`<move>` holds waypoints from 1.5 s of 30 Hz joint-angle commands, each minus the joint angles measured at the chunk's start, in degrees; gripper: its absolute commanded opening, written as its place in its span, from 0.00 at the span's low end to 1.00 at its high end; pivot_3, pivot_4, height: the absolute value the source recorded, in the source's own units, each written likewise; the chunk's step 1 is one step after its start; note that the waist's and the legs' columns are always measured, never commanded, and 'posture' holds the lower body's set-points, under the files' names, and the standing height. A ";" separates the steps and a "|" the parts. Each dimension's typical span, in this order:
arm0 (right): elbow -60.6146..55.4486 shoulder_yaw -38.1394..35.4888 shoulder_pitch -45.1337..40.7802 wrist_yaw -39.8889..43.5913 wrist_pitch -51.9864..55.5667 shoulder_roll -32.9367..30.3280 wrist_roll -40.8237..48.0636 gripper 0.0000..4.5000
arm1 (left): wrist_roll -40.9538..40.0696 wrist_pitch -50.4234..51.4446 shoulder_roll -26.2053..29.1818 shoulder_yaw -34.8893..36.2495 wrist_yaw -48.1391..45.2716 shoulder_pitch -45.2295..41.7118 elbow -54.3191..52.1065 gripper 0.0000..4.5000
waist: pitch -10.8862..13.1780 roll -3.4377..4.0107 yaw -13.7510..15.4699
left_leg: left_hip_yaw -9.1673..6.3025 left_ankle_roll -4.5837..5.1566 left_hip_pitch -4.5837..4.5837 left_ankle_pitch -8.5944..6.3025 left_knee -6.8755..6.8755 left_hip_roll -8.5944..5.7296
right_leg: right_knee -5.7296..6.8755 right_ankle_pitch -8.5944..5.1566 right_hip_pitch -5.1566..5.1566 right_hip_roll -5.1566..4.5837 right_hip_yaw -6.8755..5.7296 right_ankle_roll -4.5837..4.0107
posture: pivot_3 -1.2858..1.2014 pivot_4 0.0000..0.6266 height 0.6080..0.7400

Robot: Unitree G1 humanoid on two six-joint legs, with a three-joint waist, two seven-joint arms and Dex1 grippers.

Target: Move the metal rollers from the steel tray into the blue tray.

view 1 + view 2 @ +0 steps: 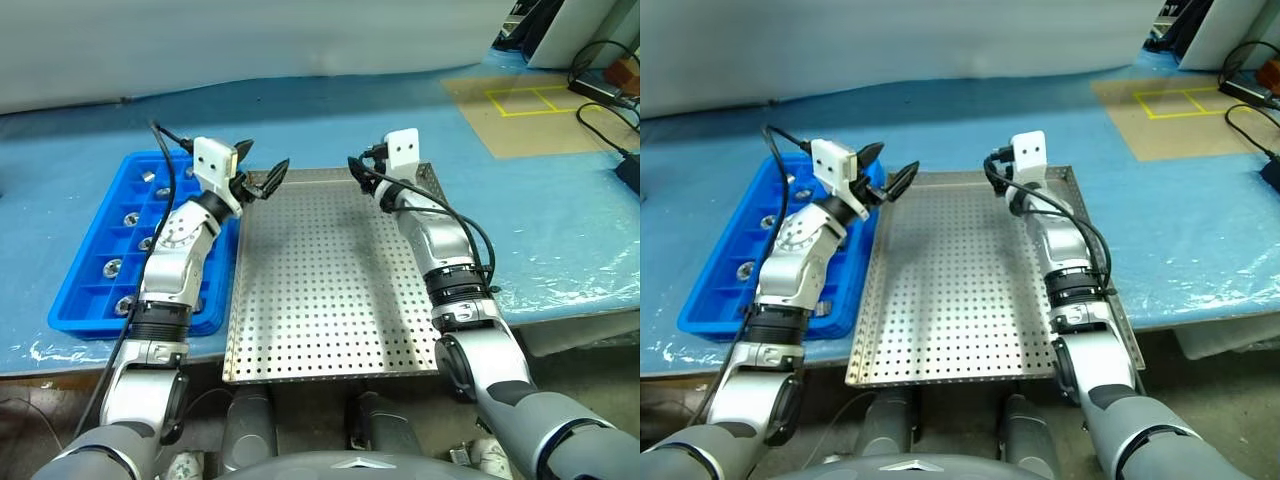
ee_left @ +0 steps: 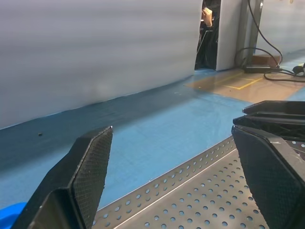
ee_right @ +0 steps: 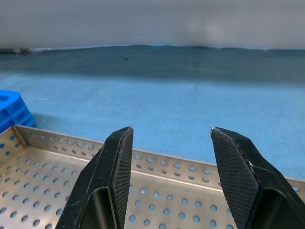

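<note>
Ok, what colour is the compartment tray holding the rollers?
Bright blue: the compartment tray, with silver rollers in its cells, shows best in the left eye view.

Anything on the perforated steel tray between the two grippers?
No. Between the left gripper and right gripper, the left eye view shows bare perforated steel tray floor.
</note>
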 commanded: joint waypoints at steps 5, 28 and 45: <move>1.30 -0.80 -2.53 -2.31 -4.30 0.91 -0.23 0.59 | -1.38 0.70 0.47 1.86 0.26 -3.05 -1.02 0.95 | 0.00 0.00 -0.03 | 0.00 0.02 -0.05 -0.01 -0.01 0.00 | -0.02 0.00 -0.02 0.00 -0.04 0.00 | 0.54 0.24 1.00; 6.30 1.09 -4.53 -0.74 -8.61 1.11 -1.50 0.59 | -0.38 0.34 0.64 1.98 2.51 0.48 -4.48 0.95 | 0.00 0.00 0.33 | -0.04 0.16 -0.24 -0.10 -0.03 0.03 | -0.27 0.01 -0.02 -0.01 -0.18 0.01 | 0.58 0.24 1.00; 8.00 1.93 -6.73 0.42 -8.12 0.89 -2.47 0.59 | -1.42 1.01 -0.87 3.35 6.75 2.40 -6.65 0.95 | 0.00 0.00 0.95 | -0.06 0.17 -0.29 -0.11 -0.07 0.05 | -0.36 0.00 -0.04 -0.01 -0.23 0.01 | 0.60 0.24 1.00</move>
